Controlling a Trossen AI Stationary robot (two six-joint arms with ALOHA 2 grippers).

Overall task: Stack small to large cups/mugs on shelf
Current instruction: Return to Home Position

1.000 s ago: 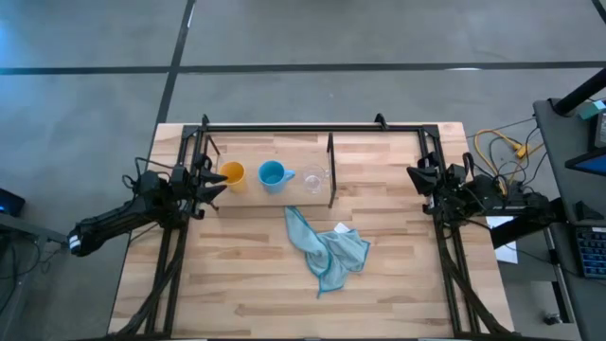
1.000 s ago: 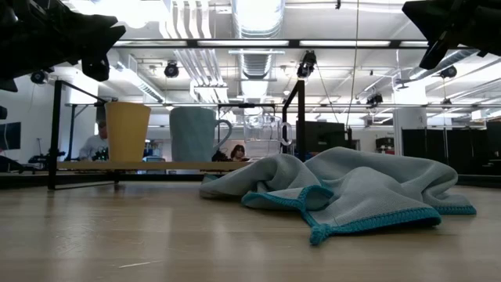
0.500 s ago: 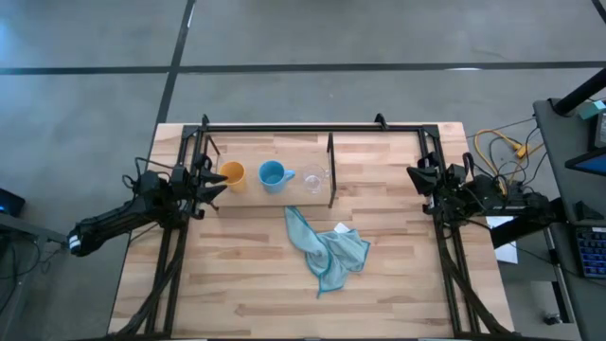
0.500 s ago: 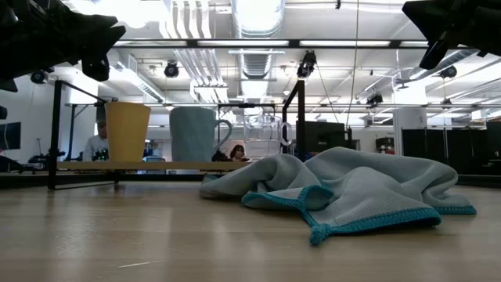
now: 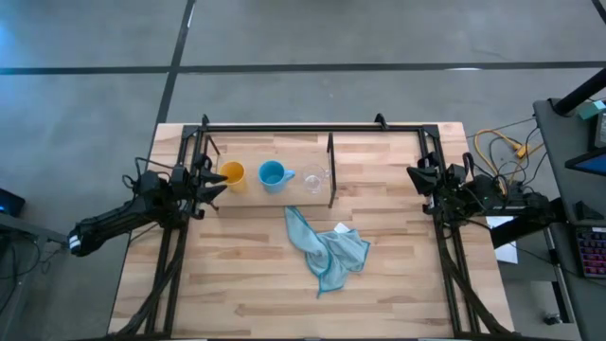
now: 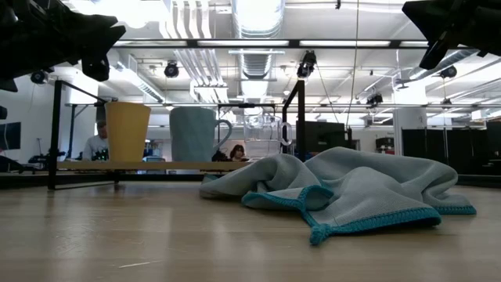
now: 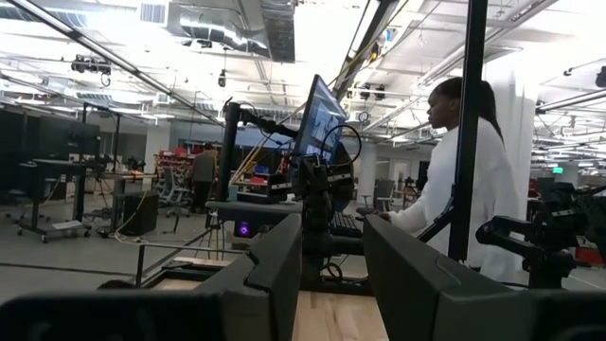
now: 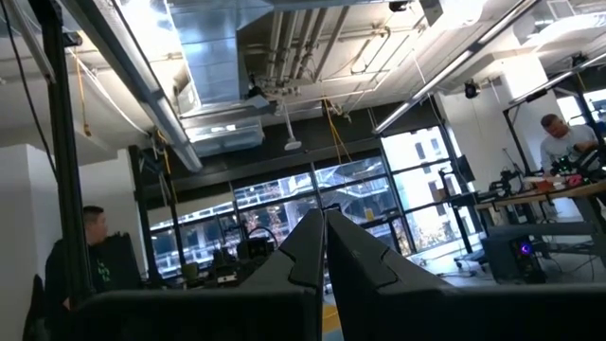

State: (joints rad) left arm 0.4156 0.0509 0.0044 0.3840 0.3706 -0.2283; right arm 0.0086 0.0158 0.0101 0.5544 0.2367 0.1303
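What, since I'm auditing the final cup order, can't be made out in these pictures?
Glass cup: too small and see-through in the high view to judge its size; room clutter shows through it in the low view.
Shelf end by the divider rod: behind the cloth in the low view.
Both wrist views: they face the room, so no cup shows whole.

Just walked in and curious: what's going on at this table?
Nothing is held right now. The yellow cup, blue mug and clear glass cup stand in a row on the shelf. The left gripper hovers open beside the yellow cup; the right gripper waits shut at the right edge of the table. A blue cloth lies in front.
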